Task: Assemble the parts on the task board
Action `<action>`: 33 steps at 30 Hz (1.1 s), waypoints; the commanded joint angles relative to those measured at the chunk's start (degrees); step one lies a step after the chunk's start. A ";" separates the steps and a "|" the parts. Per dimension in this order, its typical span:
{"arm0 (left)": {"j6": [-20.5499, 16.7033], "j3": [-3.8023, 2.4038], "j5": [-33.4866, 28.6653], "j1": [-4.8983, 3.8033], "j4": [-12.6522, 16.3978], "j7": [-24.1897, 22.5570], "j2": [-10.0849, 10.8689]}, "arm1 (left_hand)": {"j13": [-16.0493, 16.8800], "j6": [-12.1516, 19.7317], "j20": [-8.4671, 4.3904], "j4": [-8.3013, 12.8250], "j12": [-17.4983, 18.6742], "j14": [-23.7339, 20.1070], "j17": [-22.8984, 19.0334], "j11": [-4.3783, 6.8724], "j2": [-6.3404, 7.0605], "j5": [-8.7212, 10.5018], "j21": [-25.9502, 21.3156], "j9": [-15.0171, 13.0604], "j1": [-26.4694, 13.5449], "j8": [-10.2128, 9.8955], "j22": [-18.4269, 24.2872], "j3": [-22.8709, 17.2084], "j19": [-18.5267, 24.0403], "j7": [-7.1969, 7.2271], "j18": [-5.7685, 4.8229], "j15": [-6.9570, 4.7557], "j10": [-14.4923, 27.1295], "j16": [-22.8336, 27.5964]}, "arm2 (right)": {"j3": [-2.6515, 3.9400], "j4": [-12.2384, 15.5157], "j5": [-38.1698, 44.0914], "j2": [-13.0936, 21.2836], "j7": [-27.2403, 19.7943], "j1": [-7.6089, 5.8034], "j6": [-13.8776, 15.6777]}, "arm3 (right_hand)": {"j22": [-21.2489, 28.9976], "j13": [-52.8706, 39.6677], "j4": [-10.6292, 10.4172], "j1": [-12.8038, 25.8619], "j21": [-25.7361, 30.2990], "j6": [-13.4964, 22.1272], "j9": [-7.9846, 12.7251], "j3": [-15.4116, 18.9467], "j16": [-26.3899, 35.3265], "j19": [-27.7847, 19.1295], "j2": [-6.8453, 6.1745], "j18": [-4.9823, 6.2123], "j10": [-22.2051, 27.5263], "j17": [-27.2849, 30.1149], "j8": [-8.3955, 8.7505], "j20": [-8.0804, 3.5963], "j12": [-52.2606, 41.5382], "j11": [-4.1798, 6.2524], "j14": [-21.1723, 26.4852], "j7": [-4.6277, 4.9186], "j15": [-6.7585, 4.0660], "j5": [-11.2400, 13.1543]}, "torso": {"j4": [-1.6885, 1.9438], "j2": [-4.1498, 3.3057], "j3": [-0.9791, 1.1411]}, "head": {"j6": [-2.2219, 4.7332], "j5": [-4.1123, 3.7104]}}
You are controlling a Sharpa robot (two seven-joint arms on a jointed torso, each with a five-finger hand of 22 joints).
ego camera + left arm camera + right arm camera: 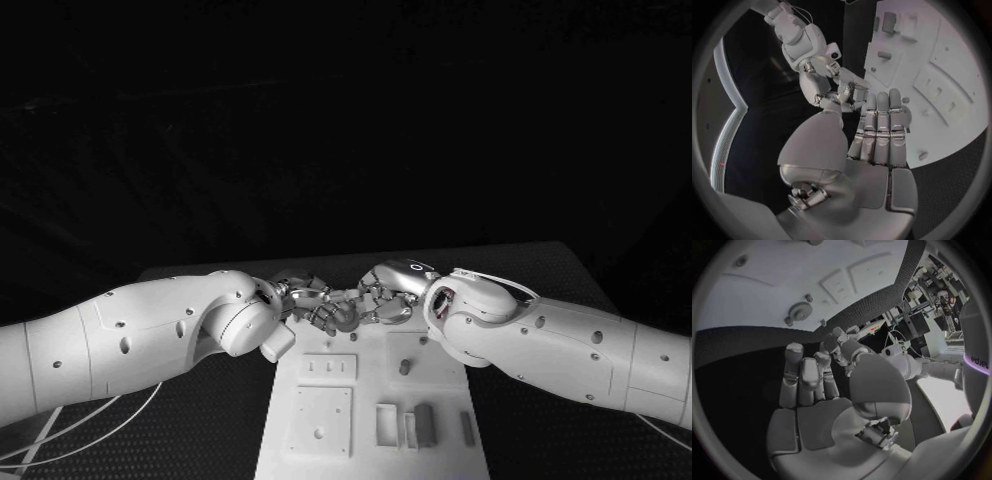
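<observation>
— Fingers (329, 312) of both hands meet over the far end of the board (368, 395), yes? Are they holding anything?

— From the head, the left hand (307, 300) and right hand (387, 298) are tip to tip, fingers curled and tangled together. I cannot tell if a part sits between them. Loose parts (405, 367) lie nearer the robot on the board, with more standing in its near slots, and the board rests on the tabletop (216, 400).

— And from the left wrist?

— The left fingers (879, 125) are straight and side by side, thumb well off to the side, palm bare. Their tips are just beside the right hand (826, 82), whose fingers bend toward them. Something small may be at the meeting point, but it is too small to be sure. The board (954, 85) lies beyond, off to one side.

— Right wrist?

— The right fingers (807, 372) are nearly straight and a little apart, palm bare, with the left hand's tips near theirs. A gear (801, 311) sits on the board (767, 285), apart from both hands.

— So how do I do this step well?

— I judge it a pass between hands, or a regrip. Keep it slow. One hand should pinch firmly before the other lets go. Do it low over the board, so a dropped part lands there. Then pull the hands apart without snagging fingers.
</observation>
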State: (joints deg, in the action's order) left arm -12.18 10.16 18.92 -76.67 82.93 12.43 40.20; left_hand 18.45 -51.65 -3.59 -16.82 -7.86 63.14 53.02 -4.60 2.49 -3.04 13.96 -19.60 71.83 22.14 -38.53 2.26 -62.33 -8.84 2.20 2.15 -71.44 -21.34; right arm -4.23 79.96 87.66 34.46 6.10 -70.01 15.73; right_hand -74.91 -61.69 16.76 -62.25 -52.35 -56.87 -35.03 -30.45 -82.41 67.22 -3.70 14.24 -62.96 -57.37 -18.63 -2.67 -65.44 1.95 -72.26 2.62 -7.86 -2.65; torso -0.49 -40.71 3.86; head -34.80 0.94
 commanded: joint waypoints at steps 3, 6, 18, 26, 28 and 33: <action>-2.02 0.00 -0.48 -0.02 0.66 1.82 -0.18 | 0.30 -0.77 -0.01 -0.05 0.27 -0.45 0.16 0.17 -0.58 0.18 -0.03 -0.16 -0.30 0.11 -0.17 0.67 0.38 0.31 0.96 -0.02 0.50 0.22 | 0.02 0.28 1.56 -0.54 0.87 0.03 -0.45 | -0.79 0.09 -0.04 -0.40 -0.16 -2.30 -1.49 -0.18 0.05 0.15 0.15 0.76 -0.07 -0.01 -0.09 -0.40 0.06 -0.08 0.20 1.84 -0.05 -0.11 | -0.07 -0.09 0.07 | 0.31 0.49; -1.70 0.00 1.05 -0.02 0.63 2.39 -0.34 | 0.62 -1.43 -0.06 -0.04 0.11 -0.23 0.30 0.32 -0.70 0.17 0.07 -0.31 -0.08 0.35 -0.34 0.83 0.22 0.59 1.02 -0.11 0.26 0.13 | 0.02 0.18 1.64 -0.72 1.05 0.03 -0.30 | -0.79 0.09 -0.04 -0.41 -0.16 -2.30 -1.50 -0.18 0.03 0.15 0.14 0.76 -0.07 -0.07 -0.09 -0.40 0.06 -0.07 0.16 1.84 -0.06 -0.11 | -0.06 -0.11 0.07 | 0.44 0.52; -1.55 0.00 4.14 -0.02 0.49 4.36 -0.33 | 1.84 -3.36 -0.48 -0.06 -0.50 0.89 0.97 1.00 -0.60 0.15 0.61 -0.68 0.46 0.79 -1.13 1.52 -0.68 1.45 1.10 -0.61 -0.93 -0.38 | 0.02 0.33 1.53 -1.05 0.90 0.04 0.87 | -0.78 0.12 -0.09 -0.42 -0.20 -2.40 -1.56 -0.09 -0.02 0.27 -0.02 0.76 -0.17 -0.27 -0.06 -0.42 0.05 -0.04 -0.06 1.82 -0.10 -0.11 | -0.04 -0.12 0.13 | 0.44 0.08; -0.79 0.00 3.52 -0.02 0.96 3.94 0.09 | 2.26 -3.72 -0.64 0.01 -0.52 1.07 1.22 1.12 -1.16 0.13 0.70 -0.72 1.40 0.69 -1.42 1.32 -0.78 1.61 1.07 -0.76 -1.08 -0.44 | 0.02 0.46 1.56 -1.61 0.85 0.04 0.75 | -0.77 0.13 -0.11 -0.38 -0.21 -2.43 -1.59 -0.07 -0.03 0.31 -0.01 0.76 -0.20 -0.30 -0.05 -0.43 0.06 -0.04 -0.11 1.81 -0.10 -0.11 | -0.09 -0.19 0.20 | 0.12 -0.10; -1.03 -0.01 3.38 -0.02 1.07 3.81 0.19 | 2.37 -3.81 -0.66 0.03 -0.51 1.11 1.28 1.13 -1.29 0.12 0.69 -0.73 1.83 0.65 -1.49 1.31 -0.76 1.63 1.04 -0.78 -1.09 -0.44 | 0.02 0.46 1.56 -1.74 0.81 0.04 0.52 | -0.77 0.13 -0.11 -0.38 -0.21 -2.44 -1.59 -0.07 -0.05 0.32 -0.01 0.76 -0.21 -0.36 -0.05 -0.43 0.06 -0.03 -0.15 1.81 -0.11 -0.11 | -0.08 -0.19 0.16 | 0.02 -0.20; -1.47 -0.01 3.38 -0.02 1.18 3.74 0.20 | 2.71 -3.87 -0.67 0.06 -0.38 1.05 1.44 1.08 -1.68 0.11 0.65 -0.72 3.29 0.40 -1.74 1.51 -0.68 1.59 0.92 -0.75 -1.00 -0.33 | 0.02 0.52 1.43 -1.81 0.88 0.04 0.31 | -0.77 0.14 -0.10 -0.39 -0.21 -2.46 -1.60 -0.07 -0.06 0.33 0.01 0.76 -0.23 -0.41 -0.05 -0.43 0.06 -0.03 -0.20 1.80 -0.11 -0.11 | 0.07 -0.23 0.09 | -0.24 -0.29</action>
State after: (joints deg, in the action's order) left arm -13.57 10.17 22.13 -76.66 83.93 16.49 40.47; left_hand 21.13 -55.26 -4.10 -16.82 -8.09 63.88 54.39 -3.58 0.82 -3.04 14.32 -20.24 74.71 22.59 -40.22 3.38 -62.87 -7.25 2.68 1.42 -72.07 -21.56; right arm -4.23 80.41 88.59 32.74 6.81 -69.99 16.14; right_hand -74.91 -61.60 16.84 -62.24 -52.35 -56.97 -35.03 -30.37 -82.41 67.46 -3.72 14.23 -62.96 -57.69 -18.48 -2.86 -65.44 1.94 -72.27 2.52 -7.84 -2.65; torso -0.54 -40.90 4.02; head -34.90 0.71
